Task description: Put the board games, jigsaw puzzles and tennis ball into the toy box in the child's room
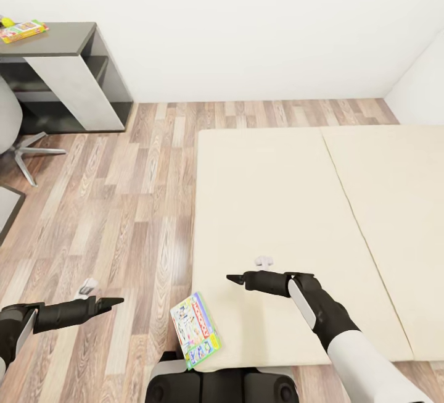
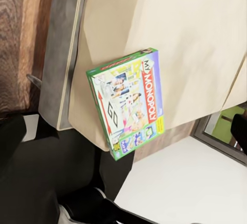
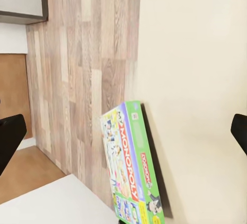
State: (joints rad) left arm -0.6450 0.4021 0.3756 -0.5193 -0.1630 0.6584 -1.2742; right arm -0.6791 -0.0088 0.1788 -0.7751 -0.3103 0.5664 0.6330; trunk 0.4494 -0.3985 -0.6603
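A white-green board game with red lettering lies flat on the near left corner of the cream bed, overhanging its edge; it is also seen as the game and the game. My right gripper hovers open over the bed just right of it, one finger showing at each side of the frame. My left gripper hangs open above the floor to its left. On the table at the far left lies another board game. The toy box and jigsaw puzzles are out of view.
A grey office chair with a star base stands by the table. Wood-plank floor stretches between table and bed. A seam splits the mattress. My dark base sits against the bed's near edge.
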